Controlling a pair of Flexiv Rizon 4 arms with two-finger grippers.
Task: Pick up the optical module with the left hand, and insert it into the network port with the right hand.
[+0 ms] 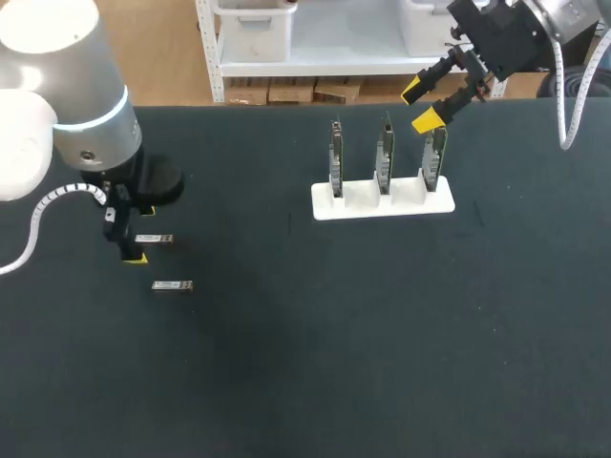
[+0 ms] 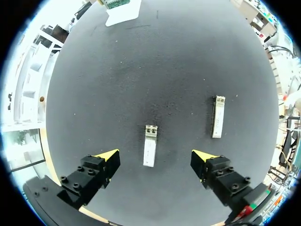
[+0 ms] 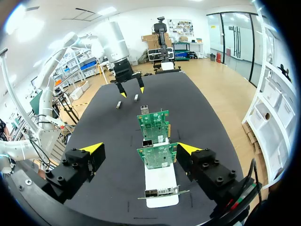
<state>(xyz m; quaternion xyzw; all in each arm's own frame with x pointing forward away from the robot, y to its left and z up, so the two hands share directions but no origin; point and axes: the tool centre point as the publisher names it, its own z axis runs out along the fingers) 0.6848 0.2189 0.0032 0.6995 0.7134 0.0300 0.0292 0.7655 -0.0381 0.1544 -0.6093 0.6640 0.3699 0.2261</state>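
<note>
1. A dark, matte counter (image 1: 334, 343) carries two small modules on the robot's left. Towards its right stands a white plastic holder (image 1: 382, 202) with three upright green circuit cards (image 1: 385, 153).
2. The left claw (image 2: 155, 156) hangs over the counter with its yellow-tipped fingers spread wide, gripping nothing.
3. A slim silver metal optical module (image 2: 149, 146) lies flat on the counter directly between those fingers, touching neither. Its long axis points ahead of the claw, crosswise to the closing line, so each finger faces a long side. A straight drop and squeeze looks sufficient.
4. A second matching silver module (image 2: 217, 117) lies parallel to the first, beside the claw and outside one finger, clearly apart from the first.
5. The right claw (image 1: 420, 105) is released and empty. It is raised above the holder's right-end card, well apart from both modules, so the left arm is much nearer.
6. A small metal network port (image 3: 147, 141) shows on a card edge ahead of the right claw.
</note>
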